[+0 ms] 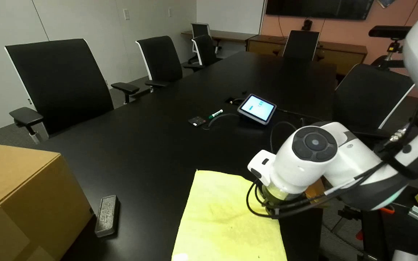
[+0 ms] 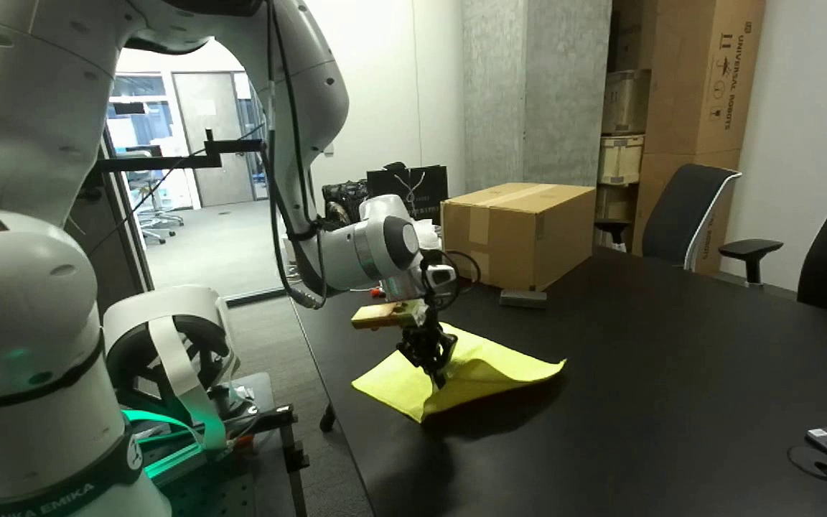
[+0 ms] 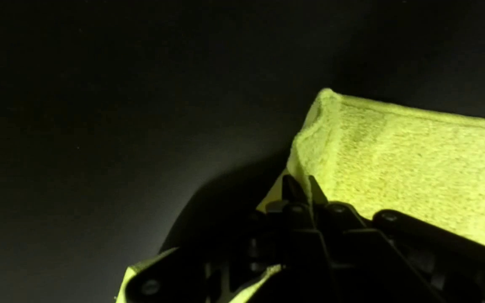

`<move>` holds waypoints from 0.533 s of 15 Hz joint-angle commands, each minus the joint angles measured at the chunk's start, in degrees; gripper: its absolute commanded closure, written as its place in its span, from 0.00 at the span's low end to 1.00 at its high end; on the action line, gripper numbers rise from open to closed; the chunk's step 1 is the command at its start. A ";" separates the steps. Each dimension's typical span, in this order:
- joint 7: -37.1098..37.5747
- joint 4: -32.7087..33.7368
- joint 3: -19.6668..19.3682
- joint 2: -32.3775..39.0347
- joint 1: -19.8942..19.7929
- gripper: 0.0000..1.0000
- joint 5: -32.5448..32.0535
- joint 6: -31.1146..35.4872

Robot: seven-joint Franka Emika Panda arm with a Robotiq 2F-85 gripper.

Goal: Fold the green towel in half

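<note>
I've got the gripper (image 3: 304, 191) clamped on an edge of the green towel (image 3: 419, 176): in the wrist view the border runs between the fingertips, with a corner just ahead of them. In an exterior view the towel lies on the black table (image 2: 657, 373), mostly spread, but rucked up beside the fingers, and a stretch of its edge looks to bow clear of the surface. Reads as light, limp, fuzzy cloth, so weight's no issue and I doubt I can crush it. Floppy is the real problem: it only goes where it's pinched, the rest will trail. Nap should give decent bite, though a shallow pinch could peel out under a quick pull. Table looks smooth, so I'd expect the whole cloth to skate if I drag flat; better lift a bit, then carry the edge over low and slow. One pinch near a corner will likely fold skewed. Mid-edge is where I'd take hold for a clean half, or else bring the two corners over in turn, pinching a little deeper each time
</note>
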 commanded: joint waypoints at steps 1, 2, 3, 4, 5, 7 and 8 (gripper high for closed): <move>7.95 0.33 -1.70 -1.75 7.69 0.97 -5.66 -3.42; 8.89 0.69 -1.21 -1.29 8.69 0.96 -5.89 -3.95; 8.60 0.64 -0.43 -1.78 9.21 0.96 -5.14 -4.77; 8.65 0.88 -0.18 -1.22 9.90 0.96 -4.82 -4.87; 9.05 1.19 3.93 -2.05 6.52 0.96 -6.13 -6.53; 7.45 1.01 6.63 -2.33 5.19 0.96 -5.54 -7.39; 5.64 0.91 8.52 -2.42 3.87 0.96 -4.78 -7.25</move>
